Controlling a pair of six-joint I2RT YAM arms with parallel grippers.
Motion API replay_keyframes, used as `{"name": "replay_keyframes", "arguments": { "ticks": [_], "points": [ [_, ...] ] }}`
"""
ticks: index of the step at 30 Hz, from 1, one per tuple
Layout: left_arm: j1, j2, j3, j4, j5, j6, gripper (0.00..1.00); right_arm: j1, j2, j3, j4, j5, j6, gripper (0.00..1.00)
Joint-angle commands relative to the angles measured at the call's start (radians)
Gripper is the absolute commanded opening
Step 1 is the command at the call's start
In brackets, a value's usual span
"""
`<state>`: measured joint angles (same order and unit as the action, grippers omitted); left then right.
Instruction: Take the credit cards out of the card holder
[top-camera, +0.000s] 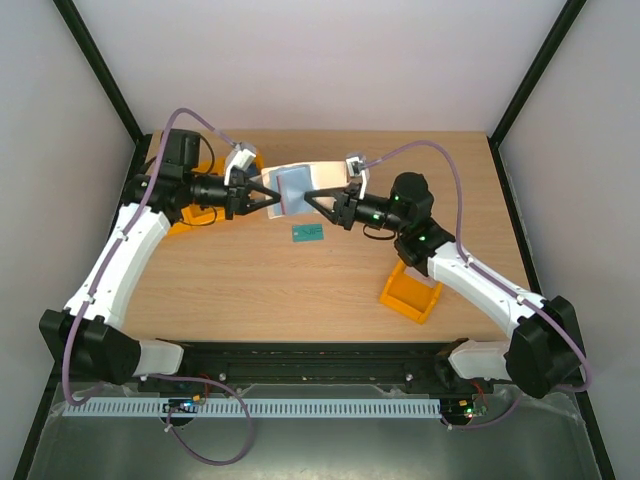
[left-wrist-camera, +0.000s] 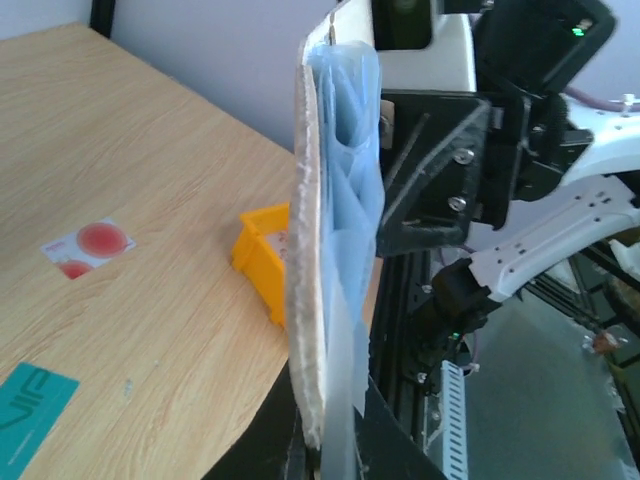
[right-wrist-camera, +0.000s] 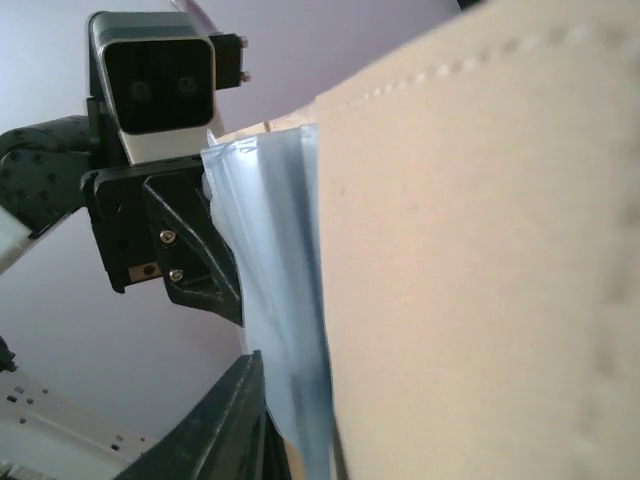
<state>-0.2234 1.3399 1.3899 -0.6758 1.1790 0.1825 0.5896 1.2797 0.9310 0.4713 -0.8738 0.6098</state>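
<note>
The cream-white card holder (top-camera: 297, 187) hangs in the air between my two grippers, its bluish clear sleeves (left-wrist-camera: 345, 150) fanned out from the cover. My left gripper (top-camera: 273, 197) is shut on the card holder's left edge; seen edge-on, the card holder (left-wrist-camera: 308, 300) runs straight down between the jaws of that left gripper (left-wrist-camera: 320, 445). My right gripper (top-camera: 314, 198) reaches past its right edge to about its middle. In the right wrist view the sleeves (right-wrist-camera: 275, 280) and cover (right-wrist-camera: 470, 260) lie against one finger (right-wrist-camera: 220, 430); the other finger is hidden. A teal-green card (top-camera: 307, 234) and a white card with a red circle (left-wrist-camera: 88, 243) lie on the table.
One orange bin (top-camera: 195, 208) sits under the left arm at the back left. Another orange bin (top-camera: 411, 293) stands in front of the right arm. The black frame posts rise at the table's back corners.
</note>
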Motion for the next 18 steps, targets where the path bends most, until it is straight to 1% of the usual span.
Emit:
{"name": "replay_keyframes", "arguments": {
  "ticks": [1, 2, 3, 5, 7, 10, 12, 14, 16, 18],
  "points": [
    [-0.008, -0.032, -0.019, 0.049, -0.231, -0.052, 0.02, 0.006, -0.037, 0.009, -0.131, 0.198, -0.073, 0.36],
    [-0.010, -0.035, -0.020, 0.052, -0.368, -0.045, 0.02, 0.006, -0.041, 0.016, -0.192, 0.274, -0.098, 0.37],
    [-0.012, -0.035, -0.023, 0.057, -0.552, -0.040, 0.02, 0.005, -0.045, 0.018, -0.240, 0.339, -0.119, 0.39],
    [-0.036, -0.032, -0.029, 0.072, -0.847, -0.014, 0.02, 0.006, -0.053, 0.017, -0.309, 0.430, -0.147, 0.42],
    [-0.069, -0.026, -0.031, 0.073, -1.020, 0.026, 0.02, 0.006, -0.054, 0.021, -0.353, 0.468, -0.165, 0.44],
    [-0.112, -0.022, -0.034, 0.081, -1.143, 0.057, 0.02, 0.022, -0.051, 0.033, -0.395, 0.510, -0.185, 0.44],
    [-0.148, -0.010, -0.034, 0.082, -1.249, 0.089, 0.02, 0.050, -0.051, 0.041, -0.407, 0.549, -0.212, 0.45],
    [-0.180, -0.001, -0.034, 0.086, -1.342, 0.121, 0.02, 0.070, -0.047, 0.055, -0.424, 0.581, -0.230, 0.47],
    [-0.187, 0.002, -0.028, 0.084, -1.348, 0.120, 0.02, 0.072, -0.045, 0.056, -0.423, 0.582, -0.230, 0.52],
    [-0.182, -0.001, -0.015, 0.062, -1.250, 0.101, 0.02, 0.072, -0.045, 0.052, -0.404, 0.561, -0.226, 0.55]
  ]
}}
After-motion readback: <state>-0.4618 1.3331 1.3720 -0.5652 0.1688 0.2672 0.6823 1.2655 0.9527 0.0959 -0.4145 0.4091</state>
